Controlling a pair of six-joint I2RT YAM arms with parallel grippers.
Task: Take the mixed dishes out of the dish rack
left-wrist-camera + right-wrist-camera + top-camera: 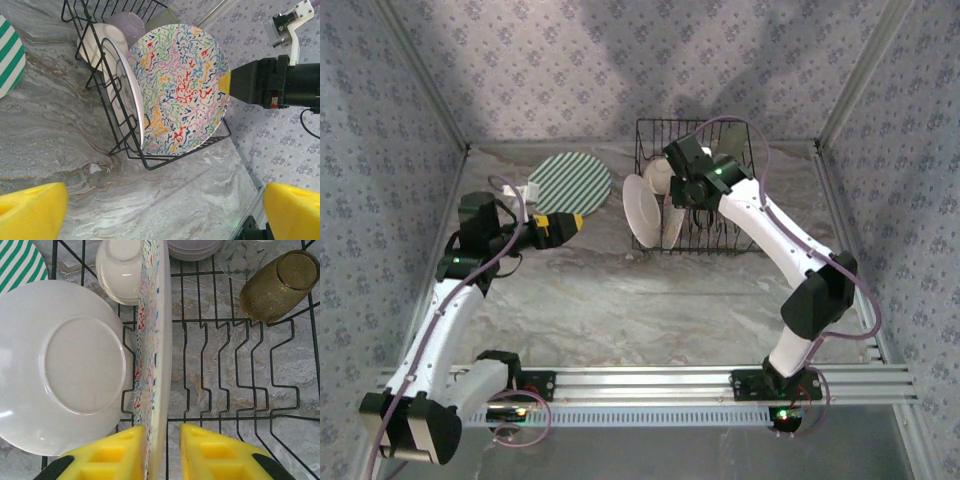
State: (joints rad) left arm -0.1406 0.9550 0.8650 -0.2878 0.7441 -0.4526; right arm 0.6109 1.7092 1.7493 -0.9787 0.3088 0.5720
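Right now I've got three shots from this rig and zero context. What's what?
Two robot arms are bolted to the near edge of a table. Each ends in a two-finger gripper with yellow pads. The overhead picture comes from a fixed camera above and behind the arms. The other two come from cameras on the wrists, each looking along its own fingers.

On the table are a black wire dish rack and, outside it, a green-striped plate. In the rack, a squiggle-patterned plate and a white plate stand on edge. Behind them are a lilac bowl, a cream cup and a brownish cup.

The right gripper straddles the squiggle plate's rim. A slim gap shows beside one pad, so nothing is gripped yet. The left gripper is wide open and empty.
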